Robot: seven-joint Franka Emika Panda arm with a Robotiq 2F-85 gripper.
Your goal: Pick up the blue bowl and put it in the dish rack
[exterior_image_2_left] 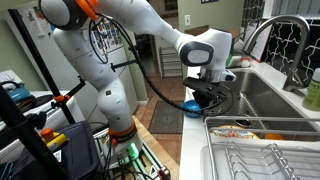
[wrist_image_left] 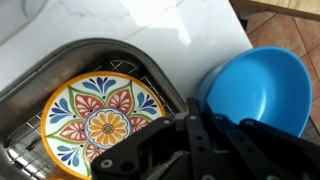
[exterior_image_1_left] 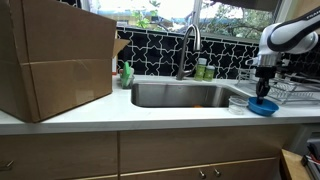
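Where the white counter [exterior_image_1_left: 150,112] runs toward the right edge of an exterior view, the blue bowl [exterior_image_1_left: 263,107] sits low at counter level, with the gripper [exterior_image_1_left: 264,92] directly over it and reaching down to its rim. Whether the bowl rests on the surface or hangs just above it cannot be told. The dish rack [exterior_image_1_left: 292,93] stands just beside the bowl, further toward the right edge of the frame, and the bowl is outside it. In the wrist view the blue bowl [wrist_image_left: 262,85] fills the right side of the frame, its open hollow tipped toward the camera. The dark fingers [wrist_image_left: 240,135] rise from the bottom centre and overlap its near rim, and they are pinching the rim. To the left in that view, a plate [wrist_image_left: 102,122] with a bright flower pattern lies flat inside the steel sink. In an exterior view the gripper [exterior_image_2_left: 207,98] sits right of centre, with a sliver of the blue bowl [exterior_image_2_left: 193,104] showing under it. The wire bars of the dish rack [exterior_image_2_left: 262,158] fill the lower right corner. The steel sink [exterior_image_1_left: 185,95] lies mid-frame beneath its faucet [exterior_image_1_left: 188,45], and the robot arm fills the left.
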